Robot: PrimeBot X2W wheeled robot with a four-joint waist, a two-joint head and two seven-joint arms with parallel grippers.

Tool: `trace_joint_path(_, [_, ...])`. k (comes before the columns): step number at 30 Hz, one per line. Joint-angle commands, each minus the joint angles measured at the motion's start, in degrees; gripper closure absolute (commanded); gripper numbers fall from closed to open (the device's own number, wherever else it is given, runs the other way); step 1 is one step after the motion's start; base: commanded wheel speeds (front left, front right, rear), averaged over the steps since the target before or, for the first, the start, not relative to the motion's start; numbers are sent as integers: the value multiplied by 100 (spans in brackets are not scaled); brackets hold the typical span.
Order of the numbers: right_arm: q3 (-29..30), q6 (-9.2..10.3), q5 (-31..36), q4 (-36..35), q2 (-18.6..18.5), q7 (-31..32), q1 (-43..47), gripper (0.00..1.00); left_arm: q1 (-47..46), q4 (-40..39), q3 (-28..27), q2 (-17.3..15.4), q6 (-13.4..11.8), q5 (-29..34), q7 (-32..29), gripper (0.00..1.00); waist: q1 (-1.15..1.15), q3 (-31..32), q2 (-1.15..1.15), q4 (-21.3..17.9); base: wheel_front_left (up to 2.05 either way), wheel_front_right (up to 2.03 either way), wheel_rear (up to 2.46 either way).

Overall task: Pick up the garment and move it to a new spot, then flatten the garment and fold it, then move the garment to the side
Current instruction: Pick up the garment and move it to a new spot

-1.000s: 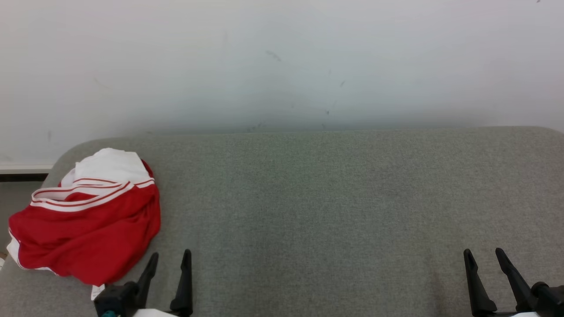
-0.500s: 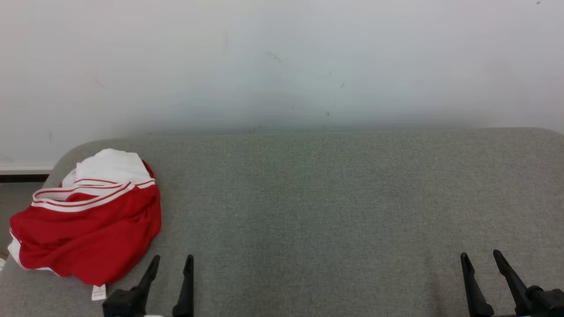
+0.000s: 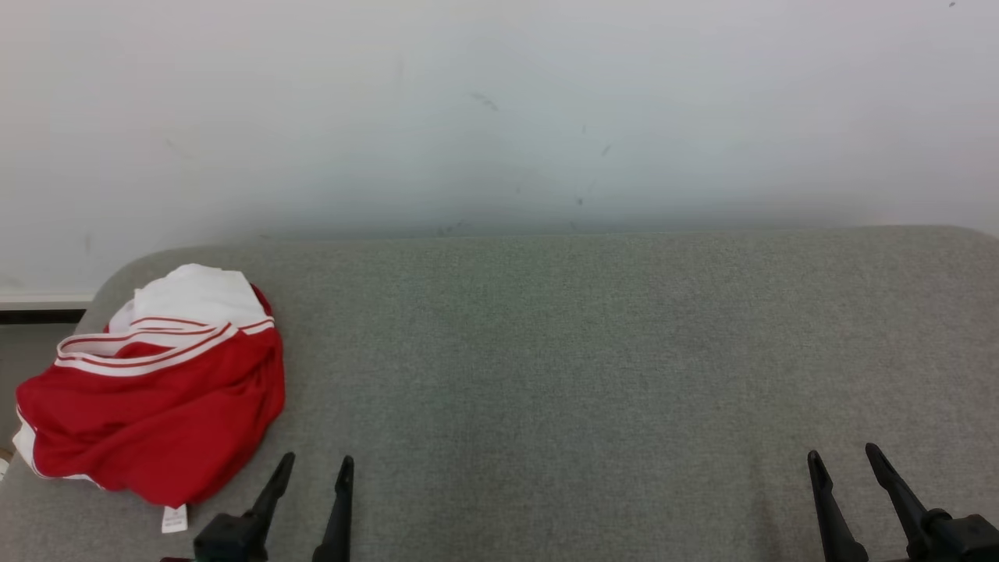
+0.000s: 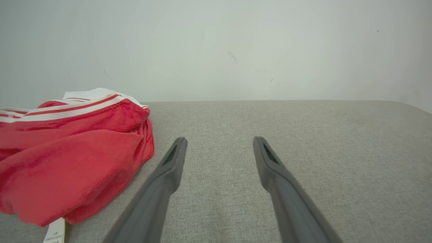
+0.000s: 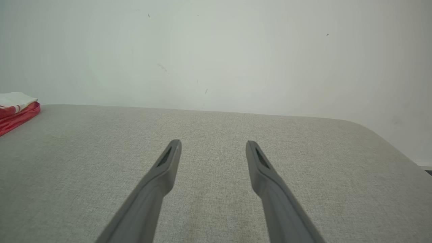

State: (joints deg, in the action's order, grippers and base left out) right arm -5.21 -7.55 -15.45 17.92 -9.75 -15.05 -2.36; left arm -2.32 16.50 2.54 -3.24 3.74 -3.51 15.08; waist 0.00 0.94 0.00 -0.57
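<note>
A crumpled red garment [image 3: 156, 406] with white striped trim lies in a heap at the far left of the grey table [image 3: 593, 359]; a white label pokes out at its near edge. My left gripper [image 3: 318, 460] stands open just right of the heap, near the table's front edge, touching nothing. In the left wrist view the garment [image 4: 67, 158] bulges left of my open gripper [image 4: 219, 140]. My right gripper [image 3: 841, 453] is open at the lower right, far from the cloth. The right wrist view shows that gripper [image 5: 213, 142] open and a sliver of the garment [image 5: 17, 111] at the far left.
A pale wall [image 3: 499, 109] rises right behind the table's far edge. The table's rounded left corner sits just behind the garment, with a dark baseboard strip [image 3: 39, 312] beyond it.
Both grippers have drawn slightly down toward the bottom of the head view; the left one has also shifted a little right, away from the garment. The garment has not moved.
</note>
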Motion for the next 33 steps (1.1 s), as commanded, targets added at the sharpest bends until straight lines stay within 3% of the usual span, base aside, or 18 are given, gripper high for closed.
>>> trace_joint_path(1, [-4,12,-7,11,-49,-20,36,0,-13,24,-12,-13,8,30,14,0,0,3,0,12,0,0,0])
trace_joint_path(9, [-58,12,-56,-1,-51,-13,98,0,-39,55,18,3,10,-15,14,0,0,36,0,277,0,0,0])
trace_joint_path(26, [-383,12,-155,124,97,-12,146,0,308,112,-112,-37,46,-13,11,0,0,297,0,1767,0,0,0])
trace_joint_path(33, [-667,12,-181,202,109,-12,20,0,450,51,-255,-45,73,-50,11,0,0,253,0,2017,0,0,0])
